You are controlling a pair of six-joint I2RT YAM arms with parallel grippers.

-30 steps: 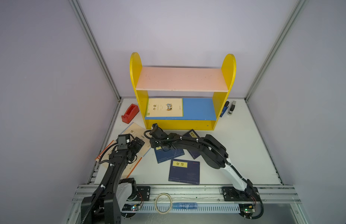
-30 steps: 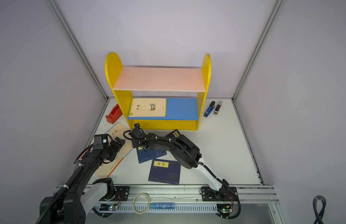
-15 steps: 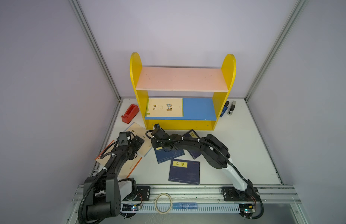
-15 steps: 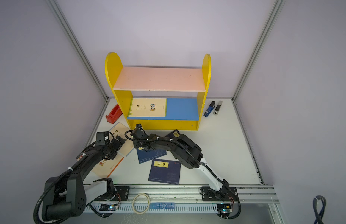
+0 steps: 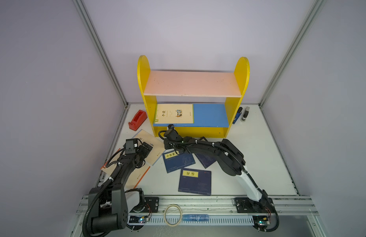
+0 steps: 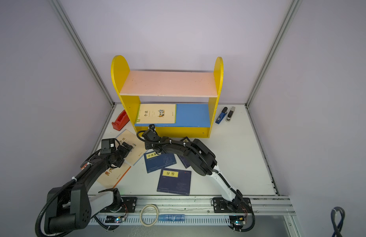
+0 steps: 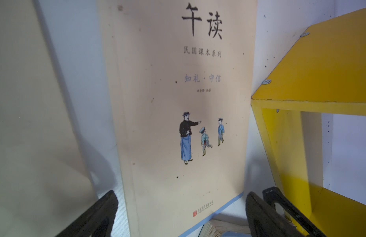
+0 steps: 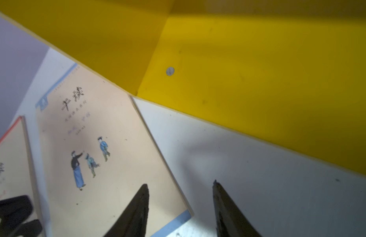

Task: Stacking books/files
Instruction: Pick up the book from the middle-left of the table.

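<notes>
A cream book (image 5: 144, 138) (image 7: 178, 102) (image 8: 108, 147) lies on the table left of the yellow shelf's (image 5: 193, 131) front. My left gripper (image 5: 146, 148) (image 7: 180, 192) hovers open over its near end, one finger on each side. My right gripper (image 5: 168, 146) (image 8: 180, 183) stands open astride the same book's corner, one finger over the cover, the other over bare table. Another cream book (image 5: 138, 177) lies under my left arm, and one more (image 5: 173, 113) rests on the blue lower shelf. Three navy books (image 5: 179, 162) (image 5: 195, 181) (image 5: 205, 161) lie mid-table, the last partly under my right arm.
A red tape dispenser (image 5: 137, 123) sits left of the shelf. A blue stapler (image 5: 237, 116) and a grey one (image 5: 245, 114) lie to its right. A tape roll (image 5: 173, 212) rests on the front rail. Walls close in on both sides.
My left arm has shifted its elbow forward, its gripper staying over the cream book. The right gripper has edged slightly toward the shelf. No book has moved.
</notes>
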